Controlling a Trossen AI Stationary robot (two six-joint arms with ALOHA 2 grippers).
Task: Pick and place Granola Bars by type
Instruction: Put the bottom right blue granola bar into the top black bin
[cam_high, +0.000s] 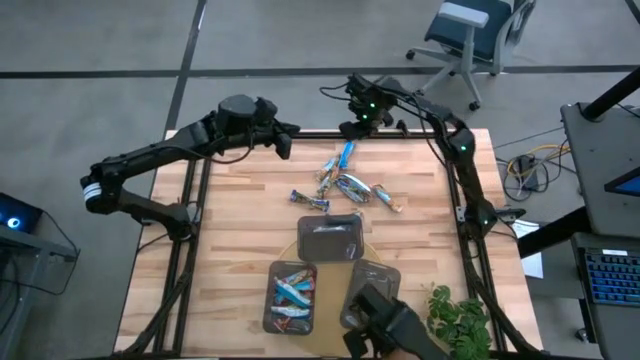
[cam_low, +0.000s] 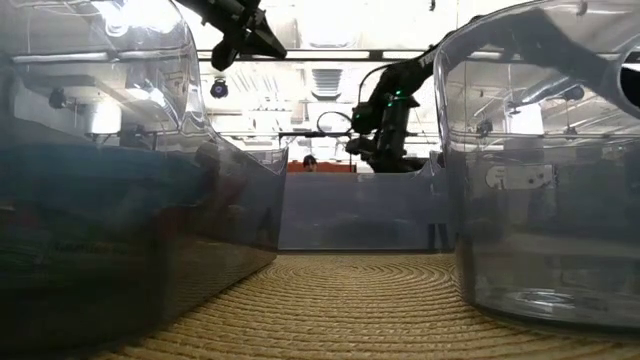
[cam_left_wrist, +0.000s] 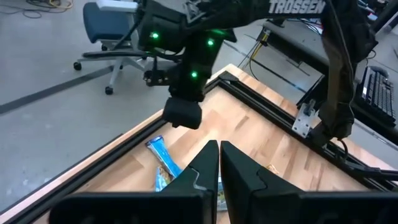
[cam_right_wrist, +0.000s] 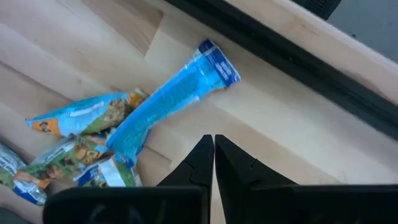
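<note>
Several loose Granola Bars lie on the wooden table: a long bright blue one (cam_high: 345, 154) (cam_right_wrist: 175, 99) near the far edge, and blue and tan ones (cam_high: 355, 186) (cam_right_wrist: 79, 116) beside it. My right gripper (cam_high: 353, 130) (cam_right_wrist: 213, 148) hangs shut above the table, pointing down, just to the far side of the long blue bar. My left gripper (cam_high: 289, 146) (cam_left_wrist: 219, 157) is shut in the air over the table's far left part and points toward the right arm. A dark tray (cam_high: 291, 296) near the front holds several bars.
Two more dark trays (cam_high: 331, 238) (cam_high: 374, 283) stand on a round woven mat (cam_high: 300, 245) at the front middle. A green plant (cam_high: 456, 316) sits at the near right. A black frame rail (cam_high: 440, 135) runs along the table's edges. An office chair (cam_high: 470, 35) stands beyond the table.
</note>
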